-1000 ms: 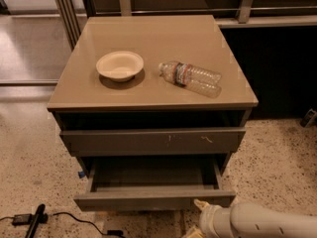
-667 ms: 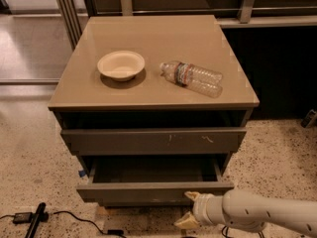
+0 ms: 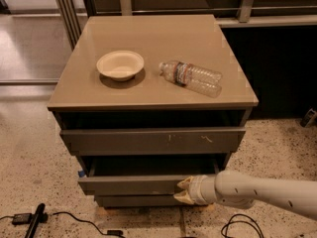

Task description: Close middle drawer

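Observation:
The middle drawer (image 3: 131,184) is a wide, shallow dark grey-brown drawer, pulled out only a little, with a strip of its grey interior (image 3: 148,165) showing. My gripper (image 3: 182,191) is at the right part of the drawer's plain front, its pale fingertips (image 3: 186,183) against the front panel. The two fingers stand apart, one above the other, holding nothing. My pale arm (image 3: 262,192) comes in from the lower right.
Above is the taller drawer front with pale scratch marks (image 3: 153,141). A narrow drawer front (image 3: 133,201) sits below. A paper bowl (image 3: 120,65) and a lying plastic bottle (image 3: 192,77) rest on the cabinet top (image 3: 148,33). Cables (image 3: 69,217) lie on the floor.
The gripper has moved forward towards the cabinet and is at the drawer's front. The middle drawer has slid inward and sticks out less than before.

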Controlling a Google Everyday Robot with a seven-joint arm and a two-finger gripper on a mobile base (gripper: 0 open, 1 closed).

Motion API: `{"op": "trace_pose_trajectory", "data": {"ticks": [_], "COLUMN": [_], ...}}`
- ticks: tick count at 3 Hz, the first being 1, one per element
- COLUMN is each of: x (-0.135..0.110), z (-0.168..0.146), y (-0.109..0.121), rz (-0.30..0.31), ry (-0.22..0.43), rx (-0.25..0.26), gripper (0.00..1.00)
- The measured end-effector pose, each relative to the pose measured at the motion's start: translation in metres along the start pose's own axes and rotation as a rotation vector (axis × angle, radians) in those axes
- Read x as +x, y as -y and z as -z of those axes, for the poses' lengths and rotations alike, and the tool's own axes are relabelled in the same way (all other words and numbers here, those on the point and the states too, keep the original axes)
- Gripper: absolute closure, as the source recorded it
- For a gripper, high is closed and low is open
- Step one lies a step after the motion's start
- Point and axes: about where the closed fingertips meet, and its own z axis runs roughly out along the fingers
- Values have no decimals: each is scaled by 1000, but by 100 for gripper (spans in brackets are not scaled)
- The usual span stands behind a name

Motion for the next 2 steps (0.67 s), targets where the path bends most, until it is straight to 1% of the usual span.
{"op": "trace_pose_trajectory", "data": {"ticks": [1,2], "x": [0,0], "z": [0,0], "y": [0,0], "rz": [0,0], "ry": [0,0], "rx": [0,0], "gripper": [26,0]}}
